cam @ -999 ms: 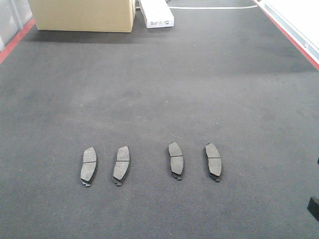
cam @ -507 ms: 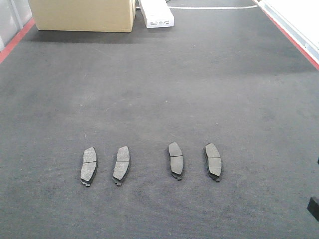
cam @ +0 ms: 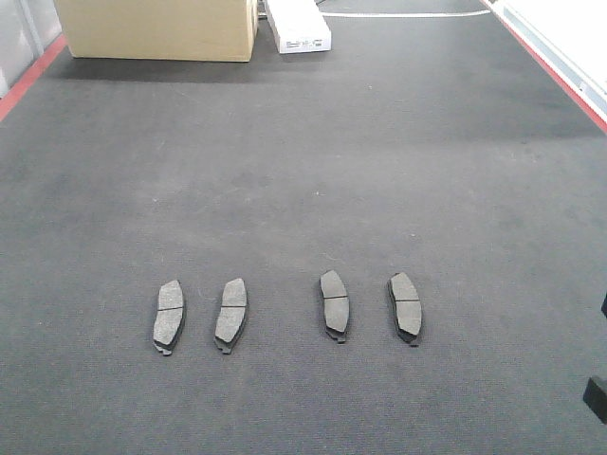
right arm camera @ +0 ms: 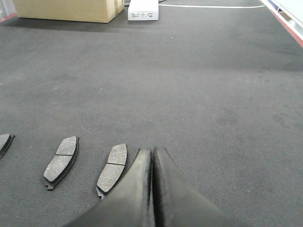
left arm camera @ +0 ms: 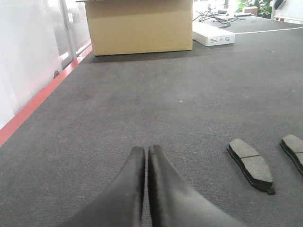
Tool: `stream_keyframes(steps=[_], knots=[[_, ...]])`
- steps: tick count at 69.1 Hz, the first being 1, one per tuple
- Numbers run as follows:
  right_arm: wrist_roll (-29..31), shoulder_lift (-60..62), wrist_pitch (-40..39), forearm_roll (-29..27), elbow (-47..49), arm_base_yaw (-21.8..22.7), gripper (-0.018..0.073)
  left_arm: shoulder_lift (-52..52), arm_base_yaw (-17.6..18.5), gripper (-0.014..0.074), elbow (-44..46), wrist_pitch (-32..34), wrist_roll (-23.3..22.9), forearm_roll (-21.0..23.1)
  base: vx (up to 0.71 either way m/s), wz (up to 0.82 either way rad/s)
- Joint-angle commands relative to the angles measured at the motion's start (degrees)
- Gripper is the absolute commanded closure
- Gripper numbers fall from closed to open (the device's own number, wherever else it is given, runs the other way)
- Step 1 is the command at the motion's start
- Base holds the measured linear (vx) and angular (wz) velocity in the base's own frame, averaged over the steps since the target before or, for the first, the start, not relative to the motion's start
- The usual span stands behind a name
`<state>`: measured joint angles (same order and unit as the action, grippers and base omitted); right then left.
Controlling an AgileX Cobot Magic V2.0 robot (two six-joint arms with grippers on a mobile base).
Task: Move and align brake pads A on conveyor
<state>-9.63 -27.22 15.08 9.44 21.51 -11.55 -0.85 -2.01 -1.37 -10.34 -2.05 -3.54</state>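
Four brake pads lie in a row, grit face up, on the dark conveyor belt (cam: pixel 313 171): the far left pad (cam: pixel 170 315), the second pad (cam: pixel 230 312), the third pad (cam: pixel 334 303) and the far right pad (cam: pixel 406 306). My left gripper (left arm camera: pixel 147 150) is shut and empty, left of the row; the far left pad (left arm camera: pixel 250 163) lies to its right. My right gripper (right arm camera: pixel 152 151) is shut and empty, just right of the far right pad (right arm camera: pixel 112 169). The third pad (right arm camera: pixel 61 161) lies further left. A dark part of the right arm (cam: pixel 597 393) shows at the front view's right edge.
A cardboard box (cam: pixel 156 28) and a flat white box (cam: pixel 298 26) stand at the belt's far end. Red borders run along the left edge (cam: pixel 28 78) and right edge (cam: pixel 555 68). A pale wall (left arm camera: pixel 28 61) runs beside the left border.
The dark part of the right arm at the lower right edge still shows in the front view, about where it was. The four pads have not moved.
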Motion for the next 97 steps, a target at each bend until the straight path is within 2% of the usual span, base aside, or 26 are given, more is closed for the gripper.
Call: stream_keyframes(steps=[1,11,23,31,43,50,61,97], knots=[[0.26,0.36,-5.35,0.18,1.61,-0.03,0.0564,-0.58,-0.26,0.0603,0.5,4.49,-0.25,0.43,0.0,0.0],[1.7,3.89,-10.35,-3.56,-0.25,3.16,0.0564,-0.58,-0.26,0.0603,0.5,4.49,-0.25,0.43,0.0,0.0],[7.4,12.31,-20.09,-8.86,-10.59,9.09,0.0564,-0.58,-0.26,0.0603,0.5,4.49,-0.25,0.43,0.0,0.0],[7.74,18.71,-20.35,-11.34,-16.4,11.88,0.0564,-0.58,-0.26,0.0603,0.5,4.49,-0.25,0.43,0.0,0.0],[7.51,29.12,-18.88,-11.32,-24.46,14.59,0.0564,-0.58,-0.26,0.0603,0.5,4.49,-0.25,0.43,0.0,0.0],[7.32,28.72,-15.79,-10.41,-24.33,14.65,0.0564,-0.58,-0.26,0.0603,0.5,4.22,-0.25,0.44,0.0,0.0],[5.52,28.72,-15.8,-11.56,-24.33,14.38,0.0564,-0.58,-0.26,0.0603,0.5,4.22,-0.25,0.44,0.0,0.0],[5.65,28.72,-15.8,-11.56,-24.27,14.38,0.0564,-0.58,-0.26,0.0603,0.5,4.22,-0.25,0.44,0.0,0.0]])
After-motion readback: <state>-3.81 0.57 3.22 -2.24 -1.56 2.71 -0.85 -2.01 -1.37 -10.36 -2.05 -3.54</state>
